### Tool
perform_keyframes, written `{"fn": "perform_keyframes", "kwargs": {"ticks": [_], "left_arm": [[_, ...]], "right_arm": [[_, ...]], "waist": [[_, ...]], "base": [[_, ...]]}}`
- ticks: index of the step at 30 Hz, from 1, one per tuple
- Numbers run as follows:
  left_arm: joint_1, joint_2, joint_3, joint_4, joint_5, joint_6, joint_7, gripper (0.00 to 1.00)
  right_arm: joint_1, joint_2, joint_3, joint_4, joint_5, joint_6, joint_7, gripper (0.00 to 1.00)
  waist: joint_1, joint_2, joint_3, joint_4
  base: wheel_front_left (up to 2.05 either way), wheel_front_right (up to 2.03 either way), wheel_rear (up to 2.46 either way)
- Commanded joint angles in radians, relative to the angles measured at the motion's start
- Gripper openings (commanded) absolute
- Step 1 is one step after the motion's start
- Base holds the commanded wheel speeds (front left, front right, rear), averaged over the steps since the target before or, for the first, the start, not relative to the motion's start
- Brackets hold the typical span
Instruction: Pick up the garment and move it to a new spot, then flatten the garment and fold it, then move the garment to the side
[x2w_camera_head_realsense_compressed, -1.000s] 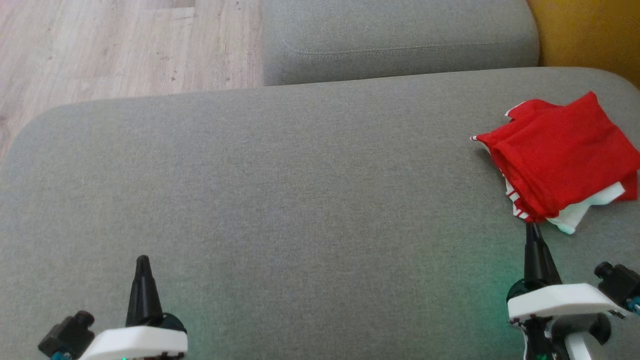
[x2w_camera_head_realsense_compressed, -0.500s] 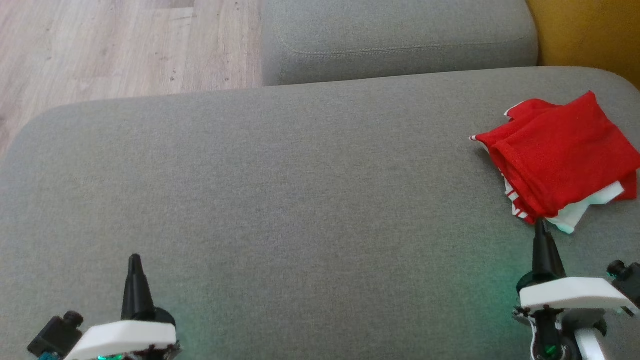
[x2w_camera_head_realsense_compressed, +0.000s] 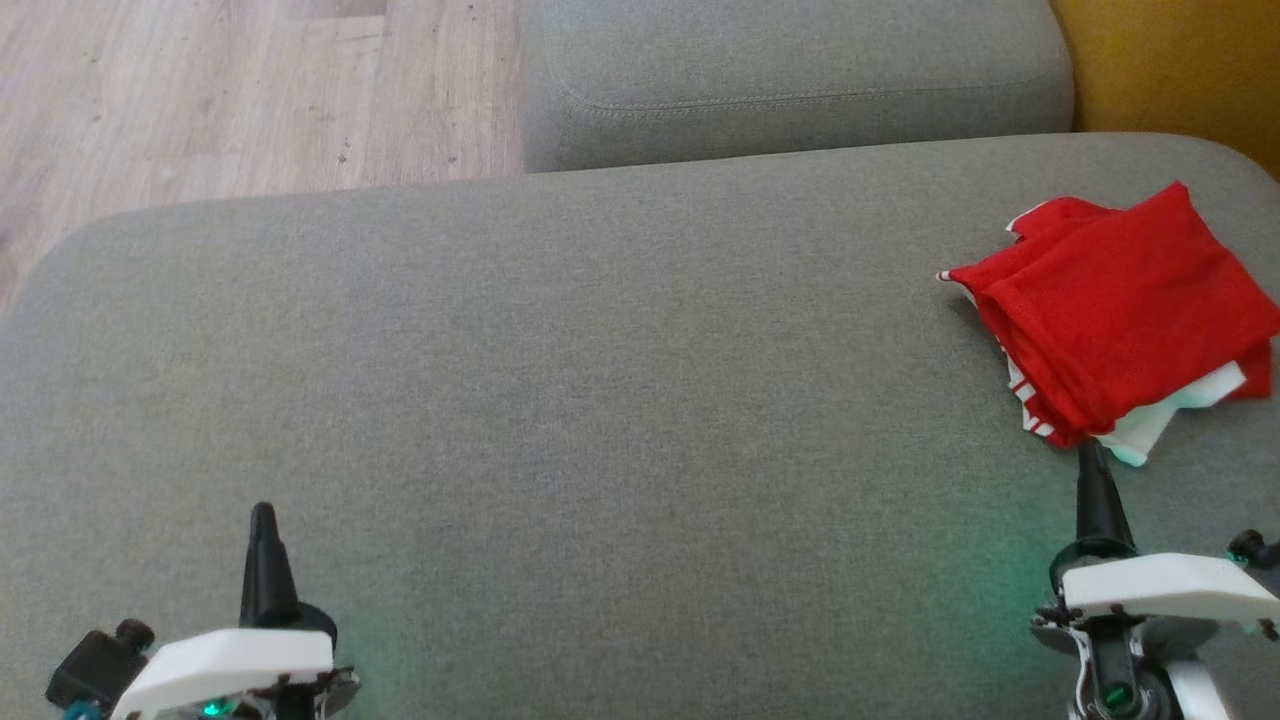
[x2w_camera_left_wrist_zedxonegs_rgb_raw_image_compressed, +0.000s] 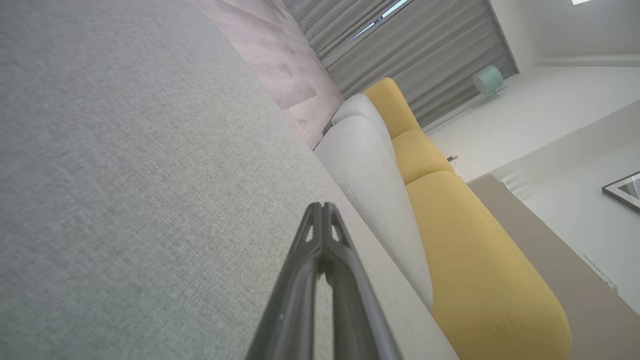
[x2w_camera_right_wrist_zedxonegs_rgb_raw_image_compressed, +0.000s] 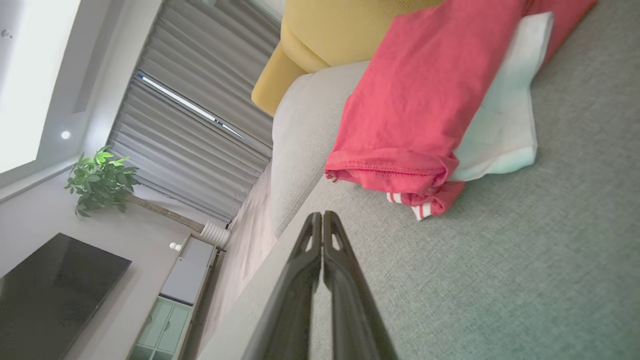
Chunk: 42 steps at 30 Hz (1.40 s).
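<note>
The garment (x2w_camera_head_realsense_compressed: 1125, 315), red with white parts and striped trim, lies folded in a compact stack at the right end of the grey sofa seat (x2w_camera_head_realsense_compressed: 600, 400). In the right wrist view the garment (x2w_camera_right_wrist_zedxonegs_rgb_raw_image_compressed: 425, 105) sits just beyond the fingertips. My right gripper (x2w_camera_head_realsense_compressed: 1093, 452) is shut and empty, its tip just below the garment's near corner, apart from it. My left gripper (x2w_camera_head_realsense_compressed: 263, 515) is shut and empty at the lower left, over bare cushion. The closed fingers show as one dark point in both wrist views: left gripper (x2w_camera_left_wrist_zedxonegs_rgb_raw_image_compressed: 322, 206), right gripper (x2w_camera_right_wrist_zedxonegs_rgb_raw_image_compressed: 320, 215).
A second grey cushion (x2w_camera_head_realsense_compressed: 800, 80) lies behind the seat, and a yellow cushion (x2w_camera_head_realsense_compressed: 1170, 70) at the far right. Wooden floor (x2w_camera_head_realsense_compressed: 230, 90) runs beyond the seat's far left edge. The seat's middle is bare fabric.
Both grippers have stayed roughly in place; the right tip is still by the garment's corner, only shifted a little rightward. The garment has stayed put.
</note>
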Motion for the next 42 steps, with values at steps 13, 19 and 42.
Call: {"fn": "perform_keyframes", "kwargs": {"ticks": [13,19,42], "left_arm": [[-0.066,0.003,0.050,-0.024,-0.153,0.001,0.049,0.00],[-0.073,0.003,0.059,-0.023,-0.212,0.001,0.067,0.00],[-0.096,0.004,0.090,-0.020,-0.426,0.001,0.132,0.00]], "right_arm": [[-0.059,-0.009,-0.011,-0.048,0.175,-0.001,0.046,0.00],[-0.061,-0.009,-0.017,-0.051,0.241,-0.001,0.063,0.00],[-0.069,-0.010,-0.042,-0.063,0.481,-0.001,0.127,0.00]], "waist": [[0.0000,0.0000,0.000,-0.002],[0.0000,0.0000,0.000,-0.003],[0.0000,0.0000,-0.001,-0.007]], "base": [[0.00,0.00,0.00],[0.00,0.00,0.00],[0.00,0.00,0.00]]}}
